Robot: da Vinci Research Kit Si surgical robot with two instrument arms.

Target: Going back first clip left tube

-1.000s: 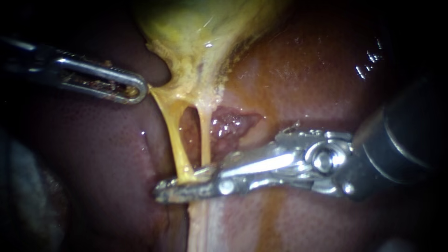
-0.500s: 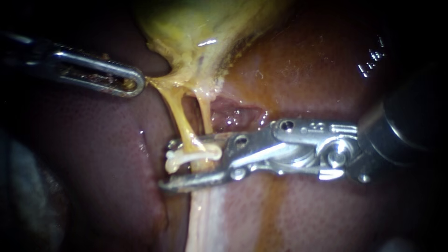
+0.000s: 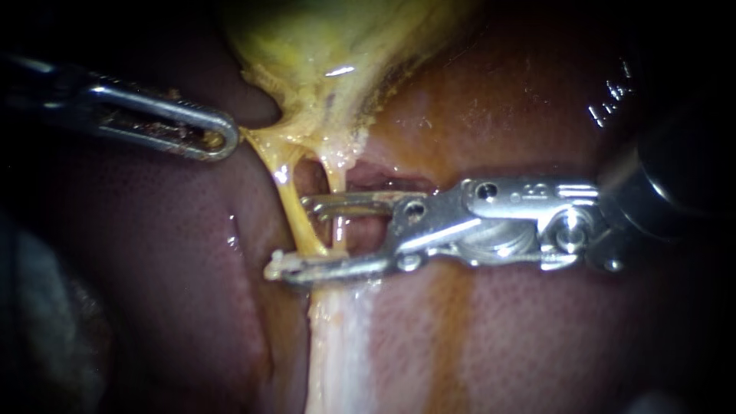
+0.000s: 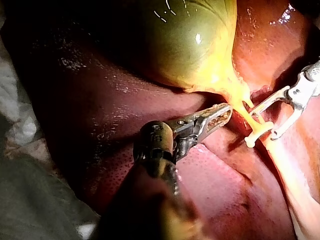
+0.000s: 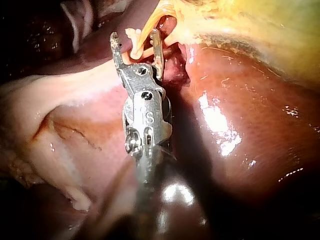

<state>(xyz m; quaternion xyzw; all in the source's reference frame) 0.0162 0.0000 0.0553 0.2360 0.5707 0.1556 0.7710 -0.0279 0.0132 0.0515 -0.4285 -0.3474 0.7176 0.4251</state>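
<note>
The right instrument (image 3: 287, 236), a bright steel shaft coming in from 3 o'clock in the endoscope view, has its jaws parted in a moderate gap. The upper jaw crosses in front of the thin right tube (image 3: 341, 230) and its tip reaches the left tube (image 3: 291, 203). The lower jaw lies below, level with the small pale plastic clip (image 3: 277, 263).

The clip sits on the yellow left tube just below centre, its long axis running from 9 to 3 o'clock across the tube, which slants from 11 down to 5 o'clock.

The left instrument (image 3: 222, 139), a slotted steel tip at 10 o'clock, has its jaws closed on the yellow tissue (image 3: 257, 138) under the green-yellow gallbladder (image 3: 330, 46). The dark red liver (image 3: 498, 330) lies beneath.
</note>
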